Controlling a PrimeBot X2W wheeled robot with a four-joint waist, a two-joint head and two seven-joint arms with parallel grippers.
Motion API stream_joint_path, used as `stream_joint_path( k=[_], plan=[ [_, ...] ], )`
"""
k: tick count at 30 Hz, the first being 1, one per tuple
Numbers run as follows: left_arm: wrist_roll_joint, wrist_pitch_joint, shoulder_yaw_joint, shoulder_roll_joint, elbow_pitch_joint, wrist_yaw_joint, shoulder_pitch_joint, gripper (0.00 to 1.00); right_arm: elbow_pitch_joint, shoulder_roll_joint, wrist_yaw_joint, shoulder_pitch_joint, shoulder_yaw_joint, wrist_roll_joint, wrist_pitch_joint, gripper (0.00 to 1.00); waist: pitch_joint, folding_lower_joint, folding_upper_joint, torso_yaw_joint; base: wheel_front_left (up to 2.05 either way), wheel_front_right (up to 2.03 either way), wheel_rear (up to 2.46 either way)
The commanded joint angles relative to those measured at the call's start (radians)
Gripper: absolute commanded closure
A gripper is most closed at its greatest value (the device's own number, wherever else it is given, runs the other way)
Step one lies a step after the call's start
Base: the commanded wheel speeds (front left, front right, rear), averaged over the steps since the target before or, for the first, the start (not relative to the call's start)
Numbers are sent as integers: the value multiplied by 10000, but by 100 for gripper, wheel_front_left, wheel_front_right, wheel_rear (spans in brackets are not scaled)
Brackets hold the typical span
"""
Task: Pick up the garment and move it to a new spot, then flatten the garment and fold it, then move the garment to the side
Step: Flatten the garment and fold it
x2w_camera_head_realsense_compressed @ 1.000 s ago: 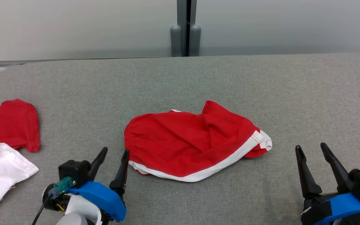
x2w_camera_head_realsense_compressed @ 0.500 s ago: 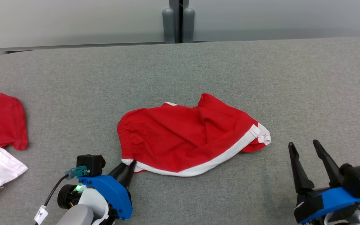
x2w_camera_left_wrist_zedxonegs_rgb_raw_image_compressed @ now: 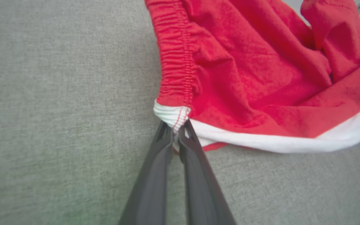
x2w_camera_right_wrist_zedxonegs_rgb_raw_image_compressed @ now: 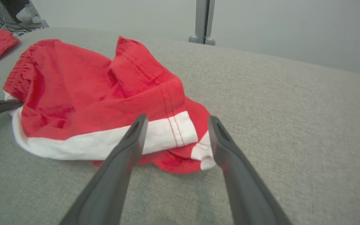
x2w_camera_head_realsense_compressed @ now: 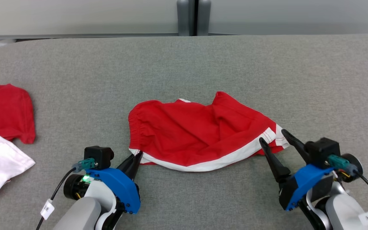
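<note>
Two pincers work one pair of shorts [x2w_camera_head_realsense_compressed: 200, 134].

Head view: shorts lie crumpled mid-worktop [x2w_camera_head_realsense_compressed: 203, 64], between left pincer [x2w_camera_head_realsense_compressed: 136, 159] and right pincer [x2w_camera_head_realsense_compressed: 272, 135]. Light, limp cloth that will likely sag when lifted; corners look the best hold.

Left wrist view: left pincer [x2w_camera_left_wrist_zedxonegs_rgb_raw_image_compressed: 173, 129] clenched on the white waistband corner at its tips.

Right wrist view: right pincer [x2w_camera_right_wrist_zedxonegs_rgb_raw_image_compressed: 177, 118] spread wide, white hem corner between its fingers, nothing gripped; contact unclear.

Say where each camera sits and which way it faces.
Head view: on the head, facing forward and down at the red shorts; left gripper and right gripper show.
Left wrist view: left wrist, along shut fingers pinching the waistband corner.
Right wrist view: right wrist, along open fingers toward the hem.
Shared: head and right wrist views both show the left gripper.
</note>
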Motion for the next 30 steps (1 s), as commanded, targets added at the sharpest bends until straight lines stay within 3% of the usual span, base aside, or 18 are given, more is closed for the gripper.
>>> stream_joint_path(
  k=[1,7,9,10,20,27,30],
  plan=[
    [47,-77,-18,-33,18,-51,-193,100,229,-136,1,-311,118,115,53,0,111,-1,-1,113,0,0,0],
    [57,-294,-118,-122,59,-84,-332,100,1284,-420,1,-1000,668,612,639,0,252,-1,-1,306,0,0,0],
    [81,-402,-128,-122,40,-88,-344,100,1375,-498,1,-1100,865,810,783,78,272,-1,-1,335,0,0,0],
    [81,-459,-110,-119,26,-84,-341,100,1364,-529,1,-1121,937,915,835,100,278,-1,-1,340,0,0,0],
    [435,-1335,219,197,-1129,574,-345,100,327,-712,1,-829,427,1146,41,100,-186,-1,-1,225,0,0,0],
    [1019,-912,448,733,-3781,1674,-630,100,-1126,-554,1,-908,-815,1061,-60,100,-1038,-1,-1,-61,0,0,0],
    [1241,-566,485,886,-4780,1920,-1024,100,-1741,-488,1,-1259,-1422,927,102,100,-1349,-1,-1,-181,0,0,0]
  ],
)
